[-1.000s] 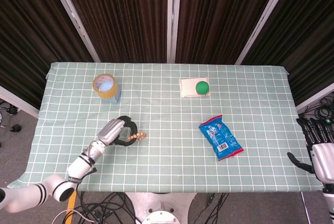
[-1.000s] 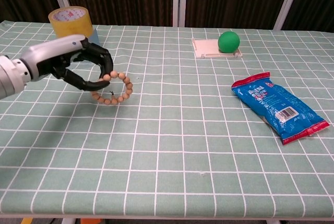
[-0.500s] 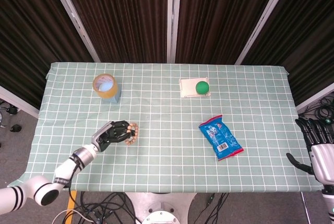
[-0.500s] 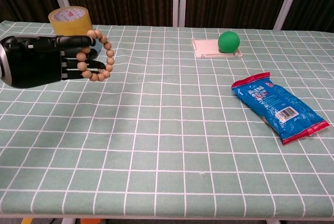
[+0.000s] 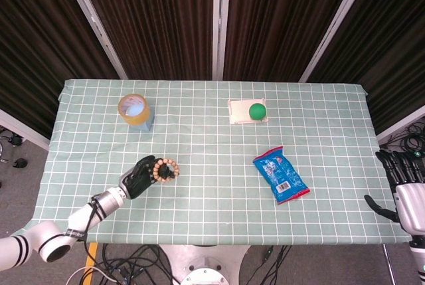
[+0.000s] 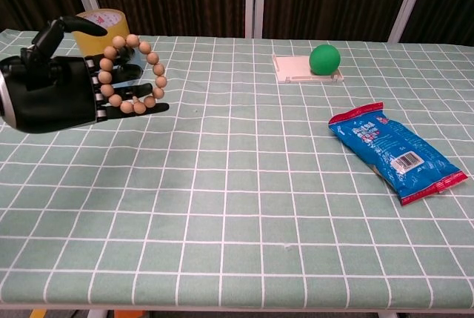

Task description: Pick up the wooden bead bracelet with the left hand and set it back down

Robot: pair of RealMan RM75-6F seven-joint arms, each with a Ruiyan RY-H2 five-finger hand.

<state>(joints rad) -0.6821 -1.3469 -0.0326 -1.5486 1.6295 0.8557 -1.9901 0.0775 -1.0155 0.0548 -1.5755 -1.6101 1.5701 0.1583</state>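
Left hand (image 6: 55,92) is raised above the table (image 6: 244,207), palm sideways; wooden bead bracelet (image 6: 132,73) hangs looped over its extended fingers (image 6: 122,94). Right hand (image 5: 406,195) is off the table's edge, fingers spread, holding nothing

Head view: high above, looking down on the whole table (image 5: 199,218). Chest view: low, close, facing across that same table (image 6: 244,207).

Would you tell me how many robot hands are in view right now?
2: the left hand at the table's front left, holding the bracelet; the right hand off the table's right edge, empty.
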